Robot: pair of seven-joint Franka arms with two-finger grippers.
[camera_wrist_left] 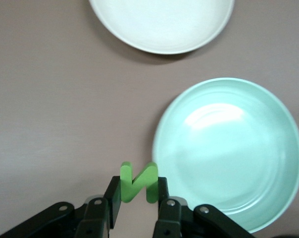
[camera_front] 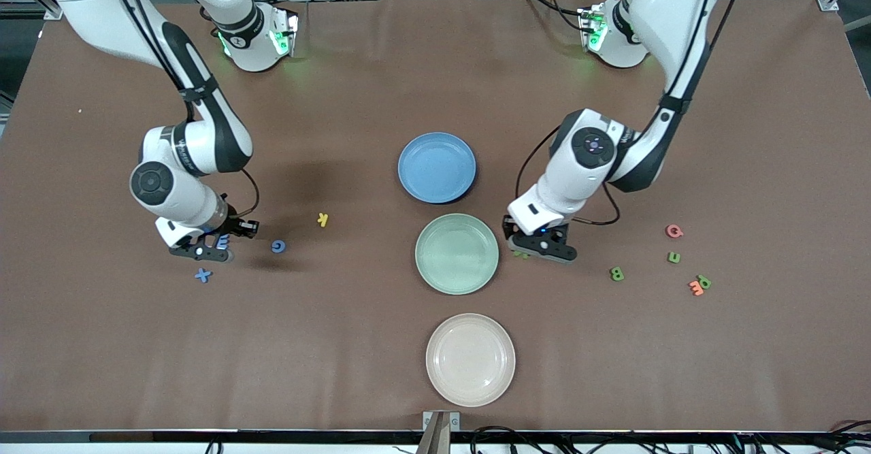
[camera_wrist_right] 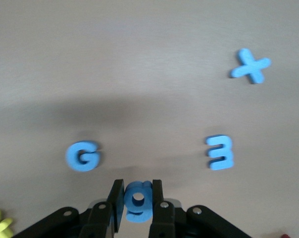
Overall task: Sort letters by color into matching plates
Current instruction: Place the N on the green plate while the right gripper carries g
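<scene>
Three plates lie in a row: blue plate, mint green plate, cream plate, all unobstructed. Left gripper, beside the mint plate, pinches a green letter N, half hidden from the front. Right gripper clamps a blue letter near the blue X.

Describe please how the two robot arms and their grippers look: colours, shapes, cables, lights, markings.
Both arms are glossy white with rounded segments, black joint bands and a dark round cap at the wrist. A thin black cable runs along each. Their bases glow green. The left gripper and the right gripper are black, each with two flat fingers held by small silver screws.
</scene>
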